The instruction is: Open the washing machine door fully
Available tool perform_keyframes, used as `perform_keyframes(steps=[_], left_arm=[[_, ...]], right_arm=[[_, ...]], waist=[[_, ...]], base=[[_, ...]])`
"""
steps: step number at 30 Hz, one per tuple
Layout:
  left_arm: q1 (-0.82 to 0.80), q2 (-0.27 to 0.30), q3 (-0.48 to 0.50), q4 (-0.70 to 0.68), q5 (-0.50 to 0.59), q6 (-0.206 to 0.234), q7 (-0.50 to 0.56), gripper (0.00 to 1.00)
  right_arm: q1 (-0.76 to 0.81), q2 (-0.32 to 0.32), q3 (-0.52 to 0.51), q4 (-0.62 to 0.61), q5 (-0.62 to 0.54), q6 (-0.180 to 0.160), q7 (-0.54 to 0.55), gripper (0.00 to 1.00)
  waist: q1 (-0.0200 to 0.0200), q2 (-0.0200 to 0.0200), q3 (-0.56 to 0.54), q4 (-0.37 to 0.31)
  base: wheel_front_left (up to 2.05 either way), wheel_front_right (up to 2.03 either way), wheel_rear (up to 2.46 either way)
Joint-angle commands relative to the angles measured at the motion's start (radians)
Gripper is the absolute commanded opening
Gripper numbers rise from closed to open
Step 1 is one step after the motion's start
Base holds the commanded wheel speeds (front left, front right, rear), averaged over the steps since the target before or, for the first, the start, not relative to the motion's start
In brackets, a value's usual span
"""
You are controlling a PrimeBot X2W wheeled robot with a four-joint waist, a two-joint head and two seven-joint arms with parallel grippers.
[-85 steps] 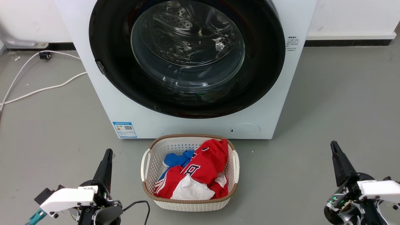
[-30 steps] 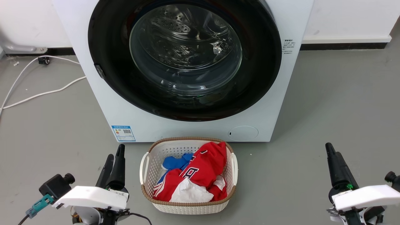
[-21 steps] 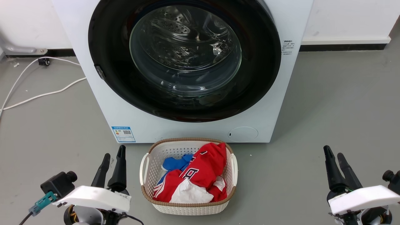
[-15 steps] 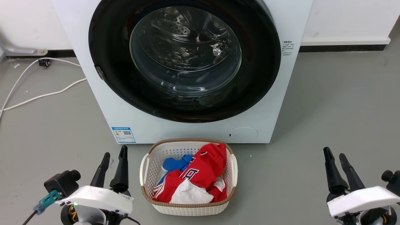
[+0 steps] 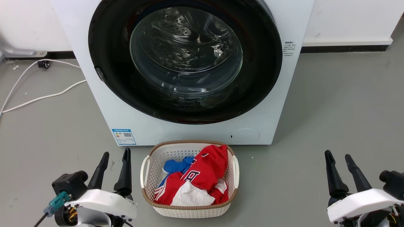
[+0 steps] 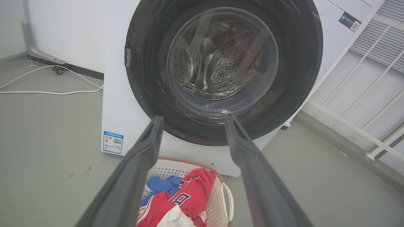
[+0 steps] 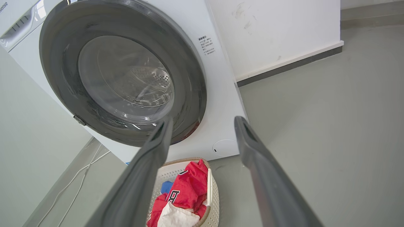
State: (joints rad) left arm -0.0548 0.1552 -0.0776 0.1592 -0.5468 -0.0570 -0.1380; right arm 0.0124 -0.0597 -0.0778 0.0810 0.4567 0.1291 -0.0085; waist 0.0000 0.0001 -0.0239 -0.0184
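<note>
The washing machine door is a big glossy black ring with a clear glass window, lying flat against the white machine; it also faces me in the left wrist view as the door and in the right wrist view as the door. My left gripper sits low at the lower left, open and empty, well short of the machine. My right gripper is at the lower right, open and empty. In the wrist views each gripper has its fingers spread.
A white basket with red, blue and white clothes stands on the grey floor just before the machine, between my arms. White cables trail on the floor at the left. A white railing stands right of the machine.
Both grippers went from shut to open, their fingers spreading apart. The arms shifted slightly and the camera view drifted a little. The door stays flat against the machine.
</note>
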Motion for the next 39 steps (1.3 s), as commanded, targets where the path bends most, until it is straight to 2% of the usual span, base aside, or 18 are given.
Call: perform_keyframes(steps=[1, 15, 39], left_arm=[[-0.004, 0.011, -0.004, -0.012, 0.030, 0.006, -0.012, 1.00], [0.002, 0.030, -0.019, -0.012, 0.167, 0.031, -0.046, 1.00], [0.002, 0.039, -0.050, 0.019, 0.324, 0.035, -0.096, 1.00]], right_arm=[[0.001, 0.001, -0.001, -0.014, -0.030, 0.002, -0.007, 1.00], [-0.001, 0.006, 0.004, -0.017, -0.179, 0.002, -0.023, 1.00], [0.010, 0.009, 0.010, -0.032, -0.365, 0.002, -0.049, 1.00]], waist=[[0.0000, -0.0001, 0.001, -0.001], [0.0000, -0.0001, 0.003, -0.003], [0.0000, -0.0001, 0.000, -0.006]], base=[[0.00, 0.00, 0.00], [0.00, 0.00, 0.00], [0.00, 0.00, 0.00]])
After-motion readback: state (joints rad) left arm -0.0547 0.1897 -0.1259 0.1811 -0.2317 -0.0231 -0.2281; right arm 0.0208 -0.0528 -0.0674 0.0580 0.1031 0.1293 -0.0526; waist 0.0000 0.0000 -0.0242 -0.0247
